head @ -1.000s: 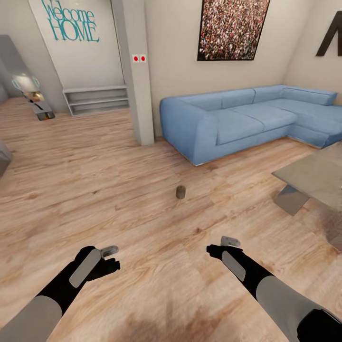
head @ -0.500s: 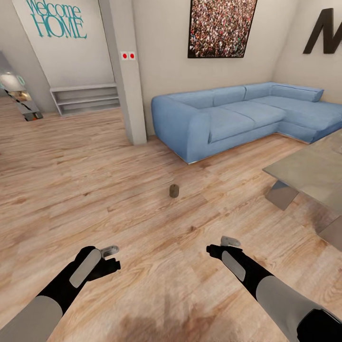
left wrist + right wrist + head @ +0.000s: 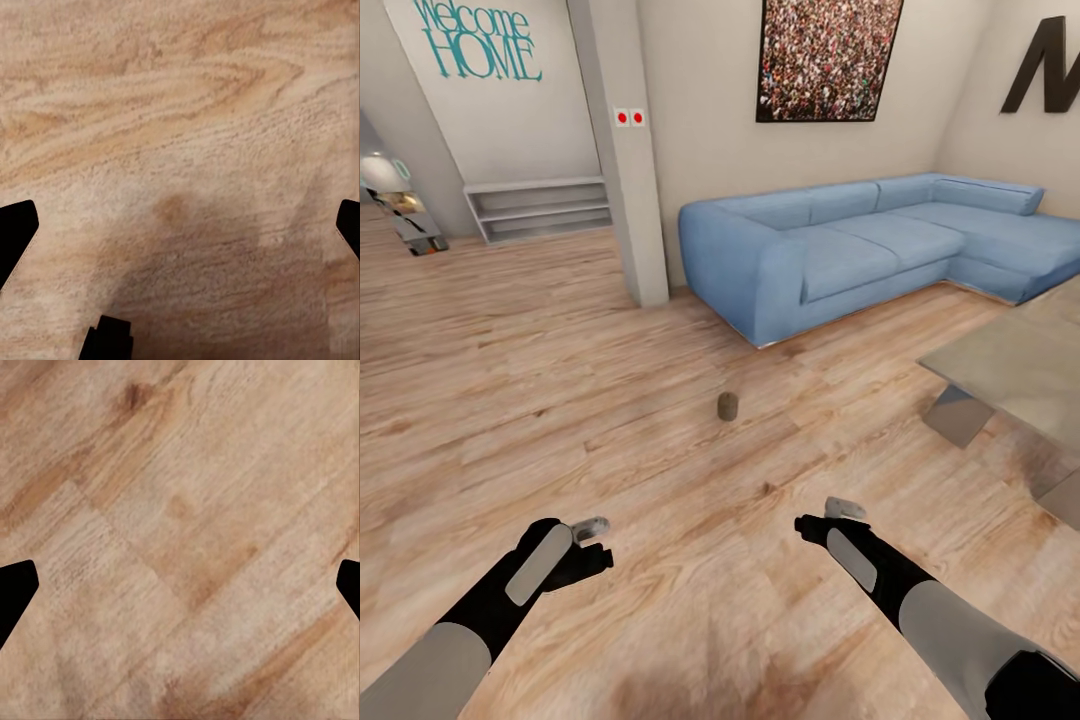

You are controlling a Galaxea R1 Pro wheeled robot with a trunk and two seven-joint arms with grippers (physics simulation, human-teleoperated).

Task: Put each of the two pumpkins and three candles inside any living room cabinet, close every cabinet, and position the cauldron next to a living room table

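Living room seen from the robot's head, w/ both arms held low over a pale wood floor (image 3: 560,380). Left gripper (image 3: 592,528) sits at lower left, right gripper (image 3: 844,510) at lower right; both empty. In each wrist view the dark finger tips sit at opposite edges w/ bare floorboards between them, so the jaws of both are spread wide & released. Ahead, standing alone on the floor, is a small dull grey-brown cylinder (image 3: 728,406), prob. one of the candles, though too small to be sure. It's well apart from both grippers & roughly between them & the blue corner sofa (image 3: 840,250), which stands against the back wall. A low grey table (image 3: 1010,365) juts in at right; its surface looks bare in the part visible. Back left: a grey pillar (image 3: 622,150), a low white shelf unit (image 3: 538,207) under "Welcome HOME" lettering (image 3: 478,42). Pumpkins, cabinet & cauldron can't be placed from here. Step in hand looks like the search/approach stage, w/ nothing yet collected. Next move likely calls for rolling fwd to the cylinder, then lowering one arm w/ jaws wide around it.
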